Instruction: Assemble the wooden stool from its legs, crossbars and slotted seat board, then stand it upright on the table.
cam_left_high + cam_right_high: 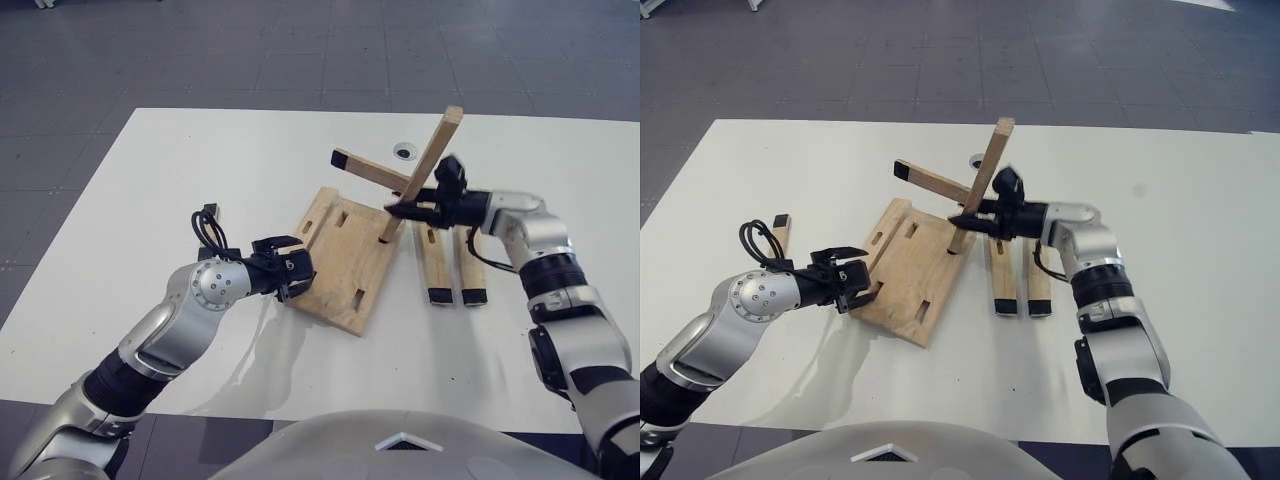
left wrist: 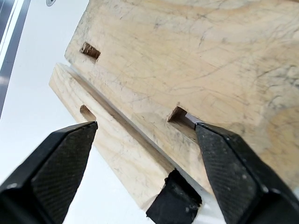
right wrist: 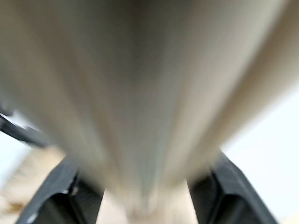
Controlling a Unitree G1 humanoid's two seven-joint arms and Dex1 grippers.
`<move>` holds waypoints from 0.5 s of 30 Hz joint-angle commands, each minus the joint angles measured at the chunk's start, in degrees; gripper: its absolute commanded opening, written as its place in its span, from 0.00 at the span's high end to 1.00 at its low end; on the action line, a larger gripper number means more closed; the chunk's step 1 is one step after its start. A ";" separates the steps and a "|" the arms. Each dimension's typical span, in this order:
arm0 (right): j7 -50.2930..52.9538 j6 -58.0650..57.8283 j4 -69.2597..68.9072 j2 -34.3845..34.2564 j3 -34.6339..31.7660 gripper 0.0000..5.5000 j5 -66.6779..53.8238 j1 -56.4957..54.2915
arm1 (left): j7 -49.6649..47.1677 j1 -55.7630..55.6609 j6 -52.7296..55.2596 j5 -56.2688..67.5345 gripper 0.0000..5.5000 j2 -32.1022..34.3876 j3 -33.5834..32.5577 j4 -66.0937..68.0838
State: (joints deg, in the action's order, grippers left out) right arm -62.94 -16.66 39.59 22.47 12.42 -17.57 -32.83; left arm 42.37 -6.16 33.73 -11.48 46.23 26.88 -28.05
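Slotted seat board (image 1: 345,255) lies flat at the middle of the white bench (image 1: 180,160). My left end effector (image 1: 298,268) sits at its near left edge with fingers spread wide, gripping nothing. The wrist camera shows a slotted strip (image 2: 117,154) with a black tip running along that edge. Just right of the board, two loose legs (image 1: 433,262) lie side by side, black caps toward me. Farther back, my right end effector (image 1: 402,210) is clamped on a tilted leg (image 1: 438,150) whose lower end meets the board's far right side. A black-capped piece (image 1: 368,168) crosses it, pointing left above the board.
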 commanded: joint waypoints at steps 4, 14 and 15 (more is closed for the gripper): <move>3.00 1.15 1.26 0.74 -1.52 0.34 3.88 1.12 | 2.19 3.08 2.39 -0.33 0.29 -0.53 2.49 1.84; 1.40 -10.13 -12.07 8.57 -10.91 0.14 -1.24 -5.37 | 1.47 4.89 3.79 -0.47 0.29 -0.80 1.85 0.58; 3.20 -11.41 -11.78 9.36 -12.45 0.14 -1.29 -6.78 | 1.33 5.04 3.75 -0.56 0.29 -0.93 1.86 0.69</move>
State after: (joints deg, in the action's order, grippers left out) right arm -61.55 -25.55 28.64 30.11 2.33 -18.28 -36.92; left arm 42.15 -4.90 35.60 -12.16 45.51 26.16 -29.62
